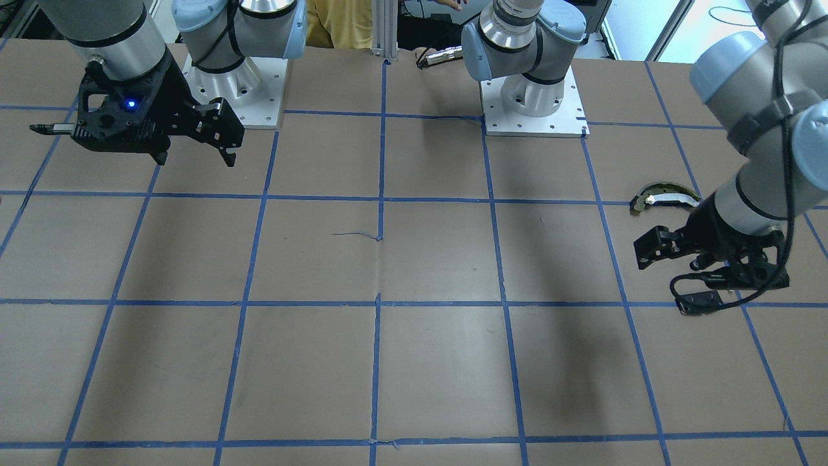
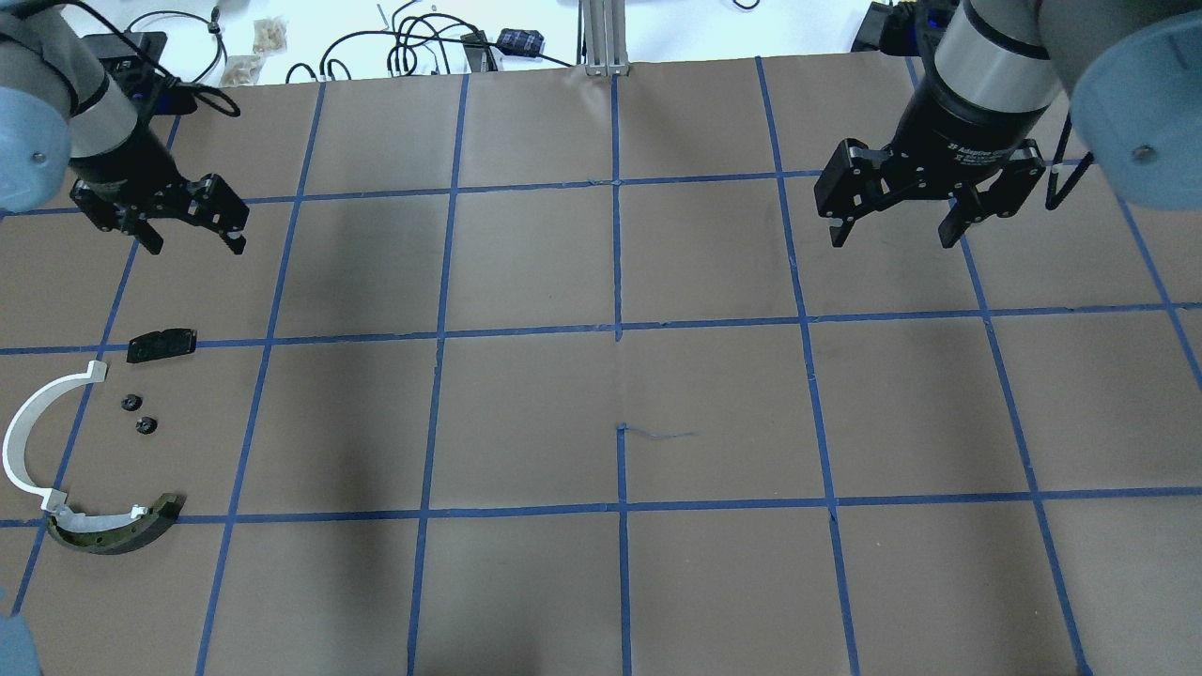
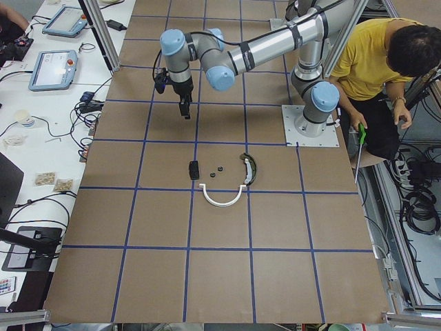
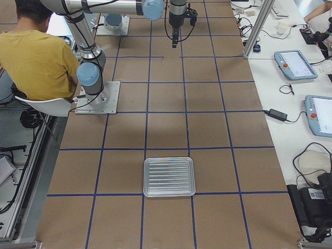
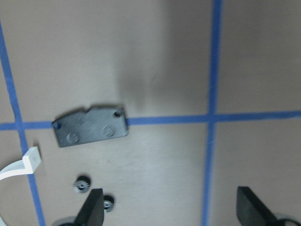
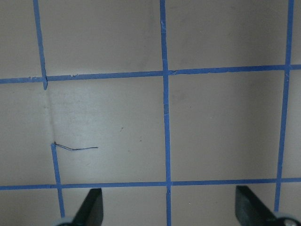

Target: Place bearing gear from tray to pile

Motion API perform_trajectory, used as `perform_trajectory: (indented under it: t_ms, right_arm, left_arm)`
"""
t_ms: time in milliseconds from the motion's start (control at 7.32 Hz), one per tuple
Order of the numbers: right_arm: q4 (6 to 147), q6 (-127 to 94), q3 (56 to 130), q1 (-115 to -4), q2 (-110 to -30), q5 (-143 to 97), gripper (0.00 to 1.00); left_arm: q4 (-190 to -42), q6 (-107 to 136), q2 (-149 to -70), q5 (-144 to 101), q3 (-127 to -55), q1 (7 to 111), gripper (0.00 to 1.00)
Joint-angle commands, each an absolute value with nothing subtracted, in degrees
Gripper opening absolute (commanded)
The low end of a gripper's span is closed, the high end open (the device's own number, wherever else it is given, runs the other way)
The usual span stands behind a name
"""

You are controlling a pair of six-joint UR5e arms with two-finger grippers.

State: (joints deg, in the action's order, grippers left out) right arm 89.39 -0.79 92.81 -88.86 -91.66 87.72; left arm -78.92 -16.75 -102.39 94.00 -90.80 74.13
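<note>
The left claw [image 2: 194, 239] and right claw [image 2: 892, 235] gape empty — small black toothed gears [image 2: 131, 403] seem light, stiff; pinch across teeth.

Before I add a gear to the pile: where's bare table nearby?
Bare paper beyond the two small black gears toward the table's middle, between the flat black plate and dark curved piece. Crowded inside the white arc strip.

Brown bench [image 2: 526, 263], gridded in blue tape [image 2: 617, 272]. Stray thread [image 2: 657, 435] near centre. Seated just off one long edge, person [image 3: 368, 58] in yellow shirt. Off the opposite edge: cables [image 2: 418, 38], post [image 2: 601, 33], two tablets [image 4: 295, 65].
</note>
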Motion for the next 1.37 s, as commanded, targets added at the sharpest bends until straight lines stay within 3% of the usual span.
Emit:
perform_trajectory:
  t_ms: [0, 820, 1230]
  right_arm:
    - [89.38, -0.79, 92.81, -88.86, -91.67, 87.71, 1.0]
    - [93.22, -0.7, 92.73, -88.86, -91.41, 87.98, 1.0]
    - [94.66, -0.7, 91.93, -88.86, -91.14, 88.59, 1.0]
  left_arm:
    - [-83.03, -10.38, -95.39, 91.25, -90.26, 80.84, 1.0]
    - [-87.45, -9.76, -87.46, 89.3, -95.62, 83.85, 1.0]
    - [-87.28, -7.84, -88.32, 89.47, -96.15, 85.34, 1.0]
